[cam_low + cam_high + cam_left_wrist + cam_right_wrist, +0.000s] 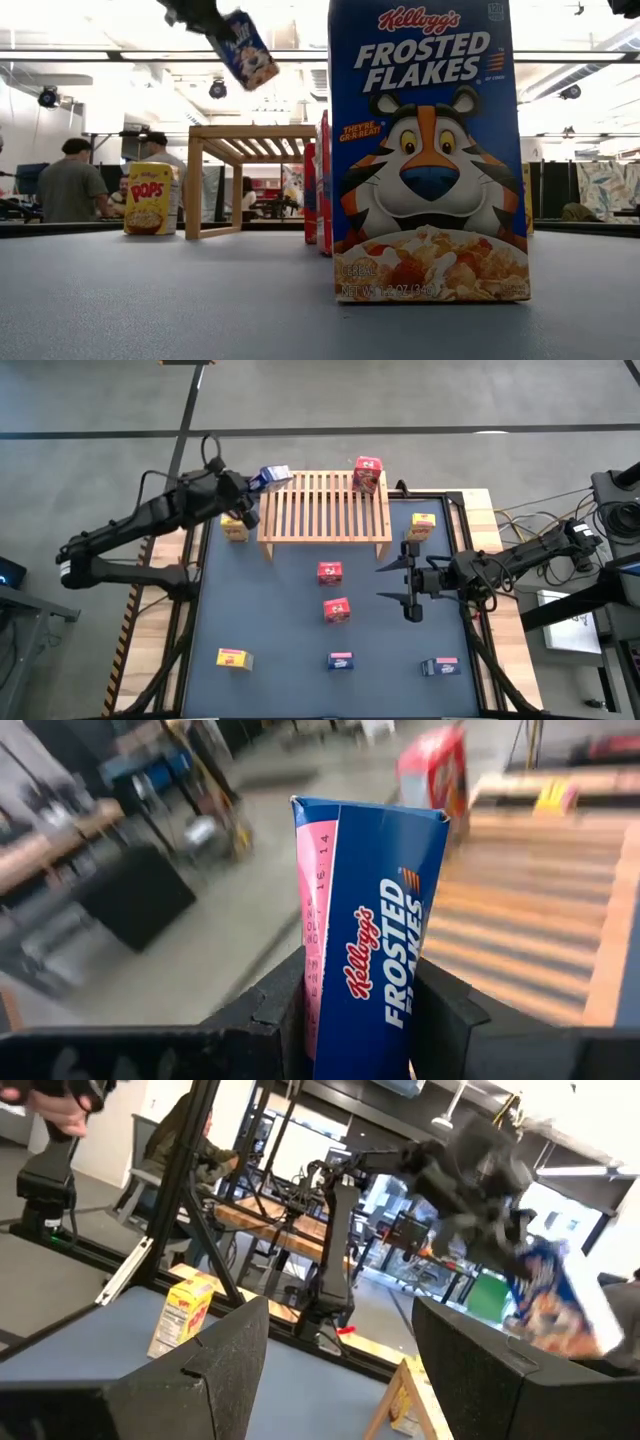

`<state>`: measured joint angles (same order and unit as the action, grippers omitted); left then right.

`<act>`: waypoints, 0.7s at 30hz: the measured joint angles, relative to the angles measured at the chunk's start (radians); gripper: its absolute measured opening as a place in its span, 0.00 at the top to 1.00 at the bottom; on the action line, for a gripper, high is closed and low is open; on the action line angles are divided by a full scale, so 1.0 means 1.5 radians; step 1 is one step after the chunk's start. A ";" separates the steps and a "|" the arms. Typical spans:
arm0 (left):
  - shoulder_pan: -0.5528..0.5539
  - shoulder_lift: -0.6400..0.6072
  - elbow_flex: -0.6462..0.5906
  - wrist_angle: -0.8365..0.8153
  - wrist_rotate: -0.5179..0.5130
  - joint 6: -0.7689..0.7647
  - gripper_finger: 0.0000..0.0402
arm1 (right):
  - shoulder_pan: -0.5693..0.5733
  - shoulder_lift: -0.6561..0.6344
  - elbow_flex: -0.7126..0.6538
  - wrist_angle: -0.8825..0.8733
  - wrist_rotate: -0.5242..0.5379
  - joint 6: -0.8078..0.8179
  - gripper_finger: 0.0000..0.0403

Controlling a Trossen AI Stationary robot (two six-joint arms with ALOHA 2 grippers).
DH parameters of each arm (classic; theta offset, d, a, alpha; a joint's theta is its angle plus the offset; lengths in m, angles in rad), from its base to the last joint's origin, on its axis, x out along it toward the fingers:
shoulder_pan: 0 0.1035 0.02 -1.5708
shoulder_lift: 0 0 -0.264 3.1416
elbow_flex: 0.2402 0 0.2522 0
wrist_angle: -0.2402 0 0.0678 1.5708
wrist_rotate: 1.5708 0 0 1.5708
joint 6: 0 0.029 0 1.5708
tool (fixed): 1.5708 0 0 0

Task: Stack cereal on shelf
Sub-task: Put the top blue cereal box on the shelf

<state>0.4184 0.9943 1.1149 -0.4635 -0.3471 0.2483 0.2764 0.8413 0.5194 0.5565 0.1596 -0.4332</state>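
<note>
My left gripper (pixel 255 482) is shut on a blue cereal box (pixel 273 476) in the air, beside the far left corner of the wooden shelf (pixel 325 510). A red box (pixel 367 473) stands on the shelf's slatted top at its far right. Yellow boxes stand on the table to the shelf's left (pixel 234 527) and right (pixel 421 525). Two red boxes (pixel 329 572) (pixel 336 609) stand on the mat near the middle. My right gripper (pixel 395 582) hovers open to their right with nothing between its fingers. My left gripper pinches the blue box near one end (pixel 345 1020) between its two fingers (pixel 275 1010), one on each opposite side. The rest of the box sticks out beyond the fingertips. The fingers reach in from the table's left. The box (pixel 243 48) is tilted and lifted clear of table and shelf.
Along the table's near edge stand a yellow box (pixel 234 658) and two blue boxes (pixel 340 661) (pixel 439 667); one blue box (pixel 430 150) fills much of the low view. People stand in the room beyond the table (pixel 72 185).
</note>
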 joint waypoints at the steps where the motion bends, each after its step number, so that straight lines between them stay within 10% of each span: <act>1: 0.020 0.007 -0.001 -0.016 0.021 -0.001 0.72 | 0.000 0.000 0.000 0.001 0.000 -0.006 0.41; 21: 0.207 0.168 0.065 -0.059 0.248 0.092 0.72 | -0.102 0.000 0.001 -0.004 -0.002 0.020 0.41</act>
<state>0.7283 1.2461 1.2117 -0.5516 0.0254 0.3863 0.1234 0.8413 0.5201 0.5510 0.1574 -0.4038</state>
